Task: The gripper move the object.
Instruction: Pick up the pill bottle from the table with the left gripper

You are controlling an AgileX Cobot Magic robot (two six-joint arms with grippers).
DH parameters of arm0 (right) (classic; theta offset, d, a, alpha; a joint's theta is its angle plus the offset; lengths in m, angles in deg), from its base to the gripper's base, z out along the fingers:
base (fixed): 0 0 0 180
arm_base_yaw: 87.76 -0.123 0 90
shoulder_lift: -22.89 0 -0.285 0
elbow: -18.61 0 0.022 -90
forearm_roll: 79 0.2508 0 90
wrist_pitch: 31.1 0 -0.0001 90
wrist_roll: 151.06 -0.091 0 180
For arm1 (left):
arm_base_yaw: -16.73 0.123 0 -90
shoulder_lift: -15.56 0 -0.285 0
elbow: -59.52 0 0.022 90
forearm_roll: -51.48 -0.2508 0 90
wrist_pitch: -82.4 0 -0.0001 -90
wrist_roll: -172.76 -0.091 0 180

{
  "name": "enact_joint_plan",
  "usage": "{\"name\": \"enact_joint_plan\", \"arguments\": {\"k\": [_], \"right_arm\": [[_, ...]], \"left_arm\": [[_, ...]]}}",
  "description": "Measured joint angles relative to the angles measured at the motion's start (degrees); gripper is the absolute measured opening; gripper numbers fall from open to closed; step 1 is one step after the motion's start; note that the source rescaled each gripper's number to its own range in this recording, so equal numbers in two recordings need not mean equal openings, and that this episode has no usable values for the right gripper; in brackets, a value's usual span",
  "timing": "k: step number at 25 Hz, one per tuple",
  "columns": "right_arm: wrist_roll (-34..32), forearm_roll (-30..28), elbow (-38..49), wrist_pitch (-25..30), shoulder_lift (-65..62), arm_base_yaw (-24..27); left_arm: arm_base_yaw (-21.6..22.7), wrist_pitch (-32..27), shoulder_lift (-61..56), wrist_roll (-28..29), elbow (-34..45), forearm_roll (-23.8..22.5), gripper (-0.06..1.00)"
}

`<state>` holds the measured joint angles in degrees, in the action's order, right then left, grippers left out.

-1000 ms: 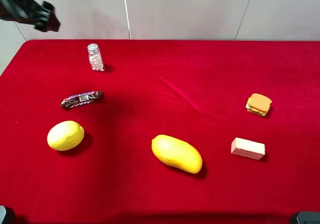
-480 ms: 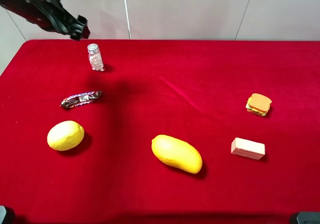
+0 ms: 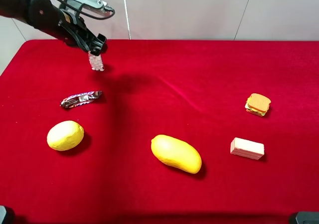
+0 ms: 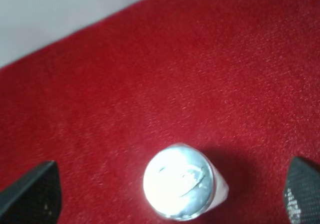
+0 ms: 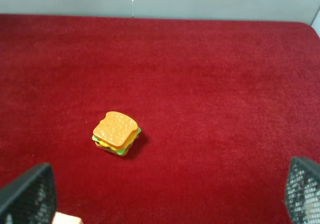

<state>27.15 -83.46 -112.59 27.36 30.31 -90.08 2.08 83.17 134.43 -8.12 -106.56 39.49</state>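
Observation:
The small clear bottle (image 3: 96, 62) of white-pink pellets stands upright at the far left of the red table (image 3: 199, 74). My left gripper (image 3: 94, 46), black jaws on a thick black arm, hangs right over its top and hides the cap in the high view. In the left wrist view the silver cap (image 4: 178, 181) sits between the two black fingertips (image 4: 32, 194), which stand wide apart and do not touch it; the left gripper (image 4: 167, 194) is open. My right gripper (image 5: 165, 194) is open and empty above the red cloth.
A dark candy-bar wrapper (image 3: 81, 99) and a yellow lemon (image 3: 65, 135) lie in front of the bottle. A yellow mango (image 3: 176, 153) lies at front centre. A toy sandwich (image 3: 257, 104) (image 5: 116, 132) and a pink wafer block (image 3: 247, 148) are at the right.
My left arm has swung right and down from the far left corner to directly over the bottle. The bottle and the other things have not moved.

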Motion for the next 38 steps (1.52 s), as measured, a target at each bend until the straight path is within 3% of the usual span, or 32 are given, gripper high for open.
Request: {"name": "enact_joint_plan", "arguments": {"k": [20, 29, 33, 36, 38], "right_arm": [[0.0, 0.1, 0.0, 0.0, 0.0, 0.0], [0.0, 0.2, 0.0, -0.1, 0.0, 0.0], [0.0, 0.2, 0.0, -0.1, 0.0, 0.0], [0.0, 0.2, 0.0, -0.1, 0.0, 0.0], [0.0, 0.2, 0.0, -0.1, 0.0, 0.0]], "left_arm": [[0.0, 7.9, 8.7, 0.0, -0.1, 0.1, 0.79], [0.0, 8.7, 9.7, 0.0, -0.1, 0.1, 0.77], [0.0, 9.1, 9.7, 0.0, -0.1, 0.1, 0.57], [0.0, 9.5, 9.7, 0.0, -0.1, 0.1, 0.31], [0.0, 9.5, 9.7, 0.0, -0.1, 0.1, 0.05]]}}
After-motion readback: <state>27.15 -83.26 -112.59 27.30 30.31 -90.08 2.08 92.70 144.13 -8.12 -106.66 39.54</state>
